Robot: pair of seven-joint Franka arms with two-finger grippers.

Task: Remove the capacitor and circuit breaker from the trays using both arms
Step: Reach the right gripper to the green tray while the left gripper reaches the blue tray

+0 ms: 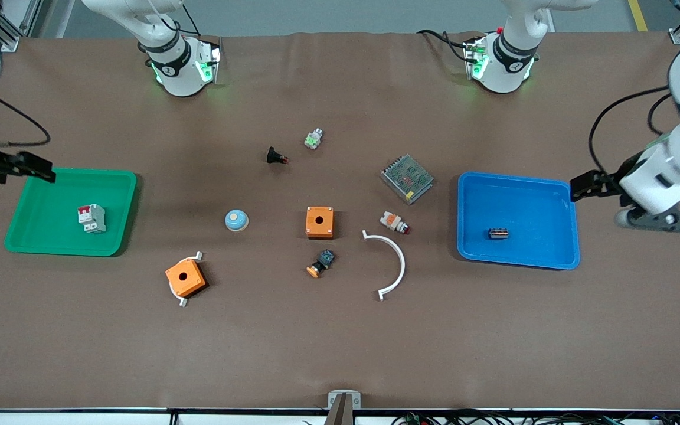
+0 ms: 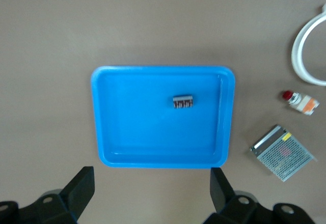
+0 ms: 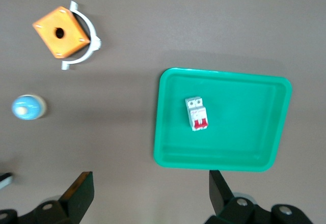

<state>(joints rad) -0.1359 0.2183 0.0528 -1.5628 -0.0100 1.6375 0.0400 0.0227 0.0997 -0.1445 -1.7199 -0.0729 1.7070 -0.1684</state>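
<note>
While both arms hover aside, jaws spread.

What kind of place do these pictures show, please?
Probably a robotics lab or test bench: two arms at a brown-covered table, small electrical parts spread out, a breaker in a green tray and a capacitor in a blue tray.

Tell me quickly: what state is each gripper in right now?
Left gripper: open, empty, above the blue tray's edge.
Right gripper: open, empty, above the green tray's edge.
</note>
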